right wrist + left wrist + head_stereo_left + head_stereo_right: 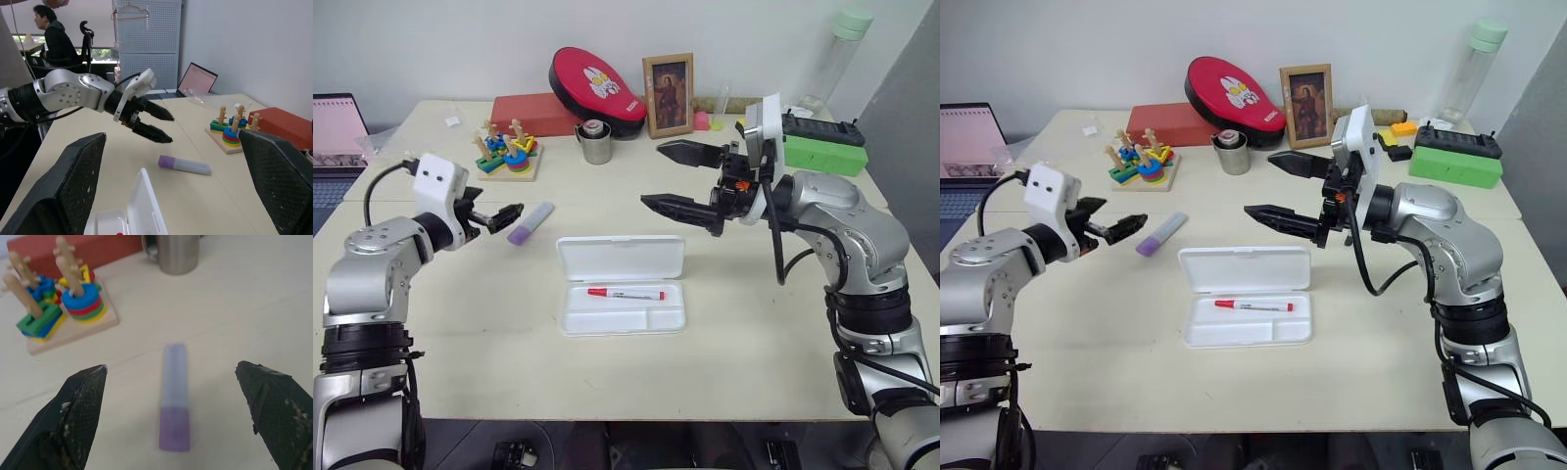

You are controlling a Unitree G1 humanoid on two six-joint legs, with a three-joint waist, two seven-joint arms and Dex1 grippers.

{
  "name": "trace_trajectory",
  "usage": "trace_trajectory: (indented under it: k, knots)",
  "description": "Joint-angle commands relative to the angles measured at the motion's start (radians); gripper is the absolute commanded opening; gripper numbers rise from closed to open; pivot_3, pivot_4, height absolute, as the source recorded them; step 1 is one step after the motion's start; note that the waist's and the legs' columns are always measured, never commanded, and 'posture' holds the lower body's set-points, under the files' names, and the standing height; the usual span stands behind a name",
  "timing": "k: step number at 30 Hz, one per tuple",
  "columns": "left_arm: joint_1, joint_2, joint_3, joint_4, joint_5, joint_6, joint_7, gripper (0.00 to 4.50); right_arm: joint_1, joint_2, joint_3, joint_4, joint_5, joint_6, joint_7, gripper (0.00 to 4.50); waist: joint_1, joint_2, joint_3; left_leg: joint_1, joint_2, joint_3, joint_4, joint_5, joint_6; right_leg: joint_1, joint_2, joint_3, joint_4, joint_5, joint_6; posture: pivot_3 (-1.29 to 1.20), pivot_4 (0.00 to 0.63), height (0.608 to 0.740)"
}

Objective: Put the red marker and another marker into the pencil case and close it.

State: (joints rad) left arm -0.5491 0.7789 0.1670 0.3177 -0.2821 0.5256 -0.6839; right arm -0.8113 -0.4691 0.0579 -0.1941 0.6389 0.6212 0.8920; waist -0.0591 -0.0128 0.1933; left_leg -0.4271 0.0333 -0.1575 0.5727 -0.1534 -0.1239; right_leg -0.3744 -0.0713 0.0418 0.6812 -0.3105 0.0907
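Desk: matte cream top, smooth, rounded front edge. Red box at the back, flat rectangular slab; red oval padded case with a white cartoon print leaning on it, writing too small to read. Green block back right with a black device on top; clear bottle with a pale green cap behind. Framed portrait, wood frame, upright. Laptop off the left edge, screen pink.

Pencil case mid-desk, white plastic, rounded corners, lid hinged open steeply tilted toward the back, tray divided. Red marker lying lengthwise in the tray's long compartment: slim white barrel, red cap, tiny barrel print unreadable. Another marker on bare desk left of and behind the case, well apart from it: short, flat-sided, pale lilac with darker purple end.

Wooden peg stacker with coloured rings and steel cup behind the lilac marker, nothing between marker and case.

Left gripper just beside the lilac marker's purple end, jaws spread, not touching it. Right gripper raised above the case's far side, jaws spread wide, empty. Finger pads black, textured, scuffed.
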Motion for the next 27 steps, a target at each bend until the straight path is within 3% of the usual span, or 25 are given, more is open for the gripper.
trace_trajectory:
  k: [1,8,12,25,27]
  knots:
    - [-0.042,0.004,-0.041,0.088,0.051,-0.058,-0.029,4.48,-0.015,-0.002,-0.018,-0.049,0.004,-0.006,-0.008,4.50,0.000,0.000,0.000,0.000,0.000,0.000,0.000,0.000,0.000,0.000,0.000,0.000,0.000,0.000,0.000,0.00,0.150,0.740]
    - [-0.101,-0.029,-0.099,0.220,0.091,-0.079,-0.064,4.48,-0.005,-0.007,-0.025,-0.071,0.011,0.005,-0.020,4.50,0.000,0.000,0.000,0.000,0.000,0.000,0.000,0.000,0.000,0.000,0.000,0.000,0.000,0.000,0.000,0.00,0.150,0.740]
    - [-0.119,-0.041,-0.106,0.243,0.102,-0.070,-0.072,3.88,-0.004,-0.009,-0.026,-0.075,0.012,0.008,-0.024,4.50,0.000,0.000,0.000,0.000,0.000,0.000,0.000,0.000,0.000,0.000,0.000,0.000,0.000,0.000,0.000,0.00,0.150,0.740]
    - [-0.101,-0.053,-0.100,0.229,0.108,-0.049,-0.072,1.25,-0.009,-0.008,-0.026,-0.066,0.011,0.008,-0.020,4.50,0.000,0.000,0.000,0.000,0.000,0.000,0.000,0.000,0.000,0.000,0.000,0.000,0.000,0.000,0.000,0.00,0.150,0.740]
    - [-0.099,-0.054,-0.096,0.228,0.108,-0.053,-0.065,1.21,-0.009,-0.008,-0.026,-0.065,0.012,0.008,-0.019,4.50,0.000,0.000,0.000,0.000,0.000,0.000,0.000,0.000,0.000,0.000,0.000,0.000,0.000,0.000,0.000,0.00,0.150,0.740]
